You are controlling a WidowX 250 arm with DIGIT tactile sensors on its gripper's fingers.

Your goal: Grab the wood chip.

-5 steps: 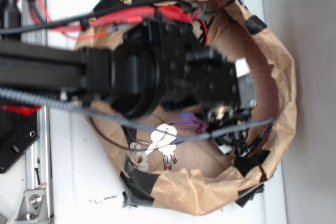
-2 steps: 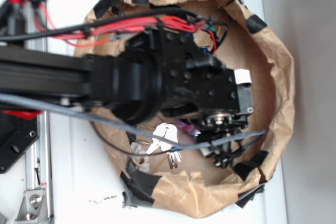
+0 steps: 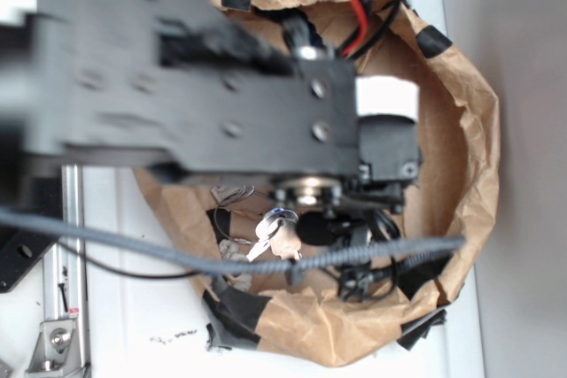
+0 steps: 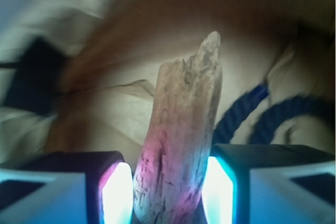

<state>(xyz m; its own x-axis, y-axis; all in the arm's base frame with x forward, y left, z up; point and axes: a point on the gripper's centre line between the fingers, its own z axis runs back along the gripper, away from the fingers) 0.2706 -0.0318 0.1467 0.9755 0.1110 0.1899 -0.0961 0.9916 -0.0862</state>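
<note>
In the wrist view the wood chip [image 4: 181,145], a rough brown splintery piece, stands upright between my gripper's [image 4: 168,192] two glowing pads, its pointed end sticking out past them. The right pad [image 4: 218,195] presses against it and the left pad [image 4: 118,195] sits close on its other side. The gripper is shut on the chip. In the exterior view the black arm [image 3: 204,86] fills the middle of the paper nest and hides the chip and the jaws.
A crumpled brown paper wall [image 3: 474,165] patched with black tape rings the work area. A bunch of silver keys [image 3: 270,235] lies inside near the front. A grey braided cable [image 3: 177,250] crosses the front. A dark blue cord [image 4: 273,111] lies behind the chip.
The arm has come up toward the exterior camera and looks much larger and blurred. Its wrist has shifted slightly toward the nest's upper part; the keys stay where they were.
</note>
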